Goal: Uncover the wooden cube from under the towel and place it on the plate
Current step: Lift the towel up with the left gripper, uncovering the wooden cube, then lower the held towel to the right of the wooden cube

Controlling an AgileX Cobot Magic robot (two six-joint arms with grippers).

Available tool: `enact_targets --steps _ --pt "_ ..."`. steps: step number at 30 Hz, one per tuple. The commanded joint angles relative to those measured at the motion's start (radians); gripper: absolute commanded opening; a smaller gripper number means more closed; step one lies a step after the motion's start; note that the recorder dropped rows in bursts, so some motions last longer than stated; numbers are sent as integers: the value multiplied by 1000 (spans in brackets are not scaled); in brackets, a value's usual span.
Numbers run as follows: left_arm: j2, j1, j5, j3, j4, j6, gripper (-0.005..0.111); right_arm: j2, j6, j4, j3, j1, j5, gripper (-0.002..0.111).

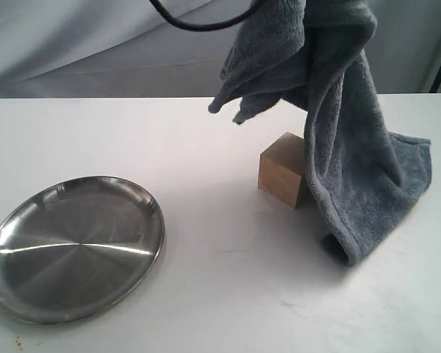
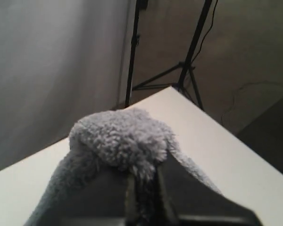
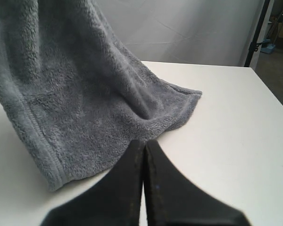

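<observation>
The left tool (image 2: 144,188) is clamped tight on a bunched-up tuft of the towel (image 1: 345,132) and holds it high, out past the top of the exterior shot. The wooden cube (image 1: 282,170) is uncovered. It sits on the counter (image 1: 228,294) a bit right of the middle, toward the far edge, with its right side tucked behind the hanging cloth. The towel's bottom end rests on the counter just right of the cube. Whether it's actually touching the cube, I can't call. The plate (image 1: 73,246) is empty, down by the near-left corner and well apart from the cube. The right tool (image 3: 144,143) is pinched closed on nothing, well above the counter and some way back from the towel's hem.

What worries me, and this is all guesswork: that cloth hangs right by the cube, so swinging the towel off sideways could drag or tip the block. The grip is only on a fluffy tuft, so a slip would probably dump the lot back over the cube. The curtain of towel also sits between the right tool and the block, so a reach from that side could snag terry instead of wood. Those jaws need to open before any grab, too. Last one: with a shiny plate and a hard-edged block, a sloppy drop might skid toward the rim.
</observation>
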Motion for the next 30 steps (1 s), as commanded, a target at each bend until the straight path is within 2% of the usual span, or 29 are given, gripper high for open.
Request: enact_targets --steps 1,5,8,12,15,18,21,30 --pt "-28 -4 -52 0 -109 40 0 -7 0 3 3 4 -7 0" --pt "-18 -12 -29 0 -382 249 0 -7 0 3 3 4 -7 0" --pt "-13 -38 12 0 -499 399 0 -7 0 3 3 4 -7 0" --pt "-13 -95 142 0 -475 479 0 -7 0 3 3 4 -7 0" --pt "-13 -133 321 0 -397 535 0 -7 0 3 3 4 -7 0" --pt "-13 -161 484 7 -359 537 0 -7 0 3 3 4 -7 0" --pt "-13 -173 588 37 -372 537 0 -7 0 3 3 4 -7 0" --pt "-13 -176 617 244 -390 487 0 -7 0 3 3 4 -7 0"
